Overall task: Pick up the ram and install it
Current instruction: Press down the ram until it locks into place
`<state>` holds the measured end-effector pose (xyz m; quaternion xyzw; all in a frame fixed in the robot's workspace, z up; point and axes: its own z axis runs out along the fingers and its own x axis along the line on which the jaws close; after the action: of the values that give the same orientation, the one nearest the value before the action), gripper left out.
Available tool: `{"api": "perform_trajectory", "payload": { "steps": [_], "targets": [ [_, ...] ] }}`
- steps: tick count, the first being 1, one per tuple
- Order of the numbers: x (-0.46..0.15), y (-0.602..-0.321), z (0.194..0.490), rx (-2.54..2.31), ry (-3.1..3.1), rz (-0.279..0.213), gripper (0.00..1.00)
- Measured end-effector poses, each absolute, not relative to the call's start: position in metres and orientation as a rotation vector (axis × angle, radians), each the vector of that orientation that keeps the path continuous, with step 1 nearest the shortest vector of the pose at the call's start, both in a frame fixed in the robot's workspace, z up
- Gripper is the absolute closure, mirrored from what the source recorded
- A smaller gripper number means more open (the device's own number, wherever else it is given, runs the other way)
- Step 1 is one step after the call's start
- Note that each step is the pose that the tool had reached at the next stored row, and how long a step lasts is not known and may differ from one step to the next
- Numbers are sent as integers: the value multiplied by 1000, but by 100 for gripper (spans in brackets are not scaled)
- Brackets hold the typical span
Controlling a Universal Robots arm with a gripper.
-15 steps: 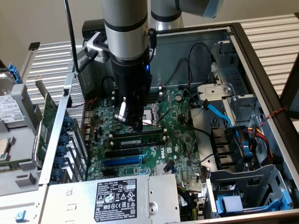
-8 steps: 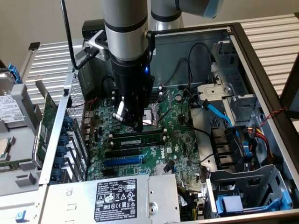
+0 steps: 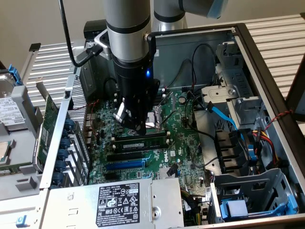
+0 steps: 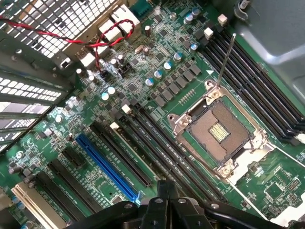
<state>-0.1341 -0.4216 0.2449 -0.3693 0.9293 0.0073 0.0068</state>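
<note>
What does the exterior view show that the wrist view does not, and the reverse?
The exterior view adds the labelled power supply, the blue cable and the ram, which lies along a slot under the pincer. The wrist view adds the bare contacts of the open processor socket. Both share the green motherboard and its blue slot.

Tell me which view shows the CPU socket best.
The wrist view: the CPU socket lies fully exposed, its metal frame and gold contacts plain. In the exterior view the hand hangs in front, leaving part of the socket visible.
</note>
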Motion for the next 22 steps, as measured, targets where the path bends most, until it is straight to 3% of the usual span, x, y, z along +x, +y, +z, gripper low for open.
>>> {"api": "perform_trajectory", "payload": {
  "steps": [22],
  "targets": [
    [-134, -422, 246, -782, 3031, 7, 89]
  ]
}}
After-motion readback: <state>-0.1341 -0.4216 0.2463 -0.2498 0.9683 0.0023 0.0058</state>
